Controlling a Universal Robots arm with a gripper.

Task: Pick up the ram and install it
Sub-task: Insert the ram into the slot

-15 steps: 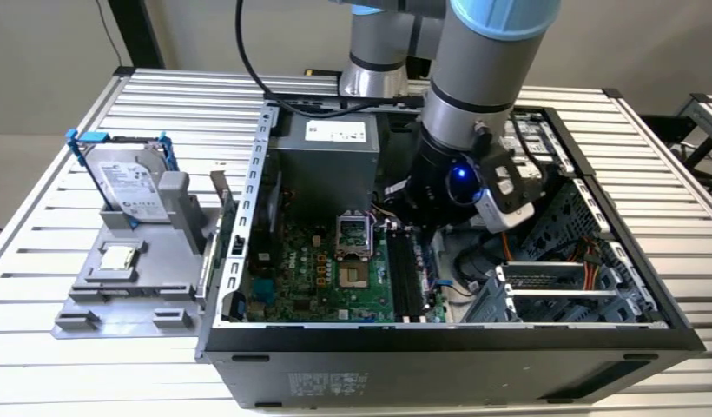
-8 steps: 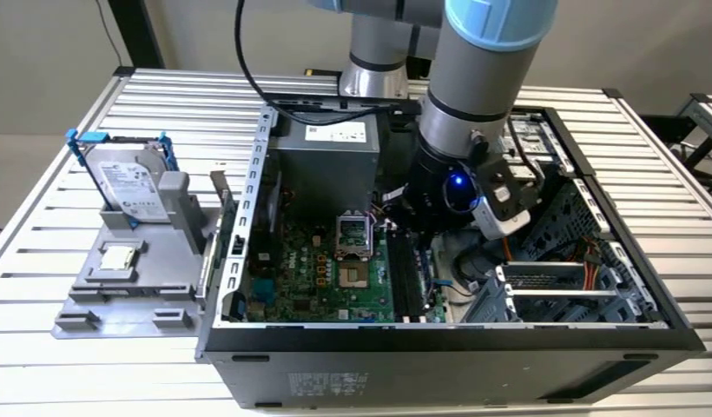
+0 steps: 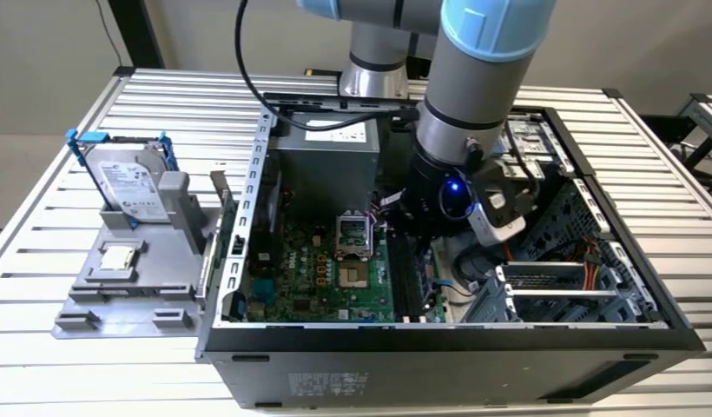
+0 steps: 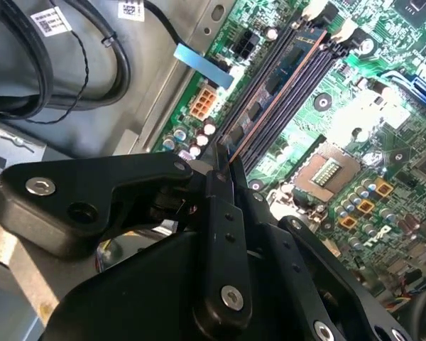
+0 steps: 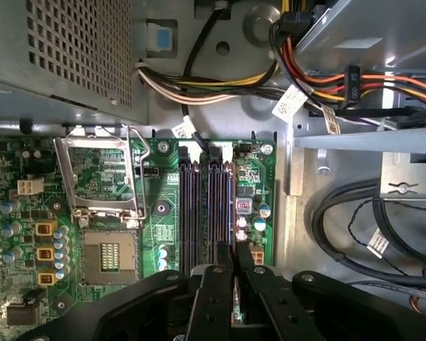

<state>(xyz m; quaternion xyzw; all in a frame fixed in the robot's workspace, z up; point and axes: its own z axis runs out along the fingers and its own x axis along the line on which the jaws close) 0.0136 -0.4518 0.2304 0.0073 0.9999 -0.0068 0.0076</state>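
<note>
My gripper (image 4: 226, 167) is inside the open computer case (image 3: 449, 334), low over the motherboard (image 3: 321, 278). Its black fingers (image 4: 224, 234) are shut on the ram (image 4: 273, 92), a thin stick seen edge-on with dark chips along its side. The ram runs along the outermost of the dark memory slots (image 5: 199, 206), the one nearest the case wall, and looks to sit in or right on it. In the wrist views the gripper (image 5: 234, 259) stands about midway along the slots, with the ram (image 5: 232, 213) reaching away from it both ways. In the exterior view the arm's wrist (image 3: 449, 195) hides the fingers.
A silver hard drive with blue brackets (image 3: 130, 182) and a small square processor chip (image 3: 119, 256) sit on a grey holder at the exterior view's left. The open processor socket (image 5: 103, 177) lies beside the slots. Bundled cables (image 5: 220, 85), the power supply (image 3: 321, 156) and a drive cage (image 3: 553, 287) crowd the case.
</note>
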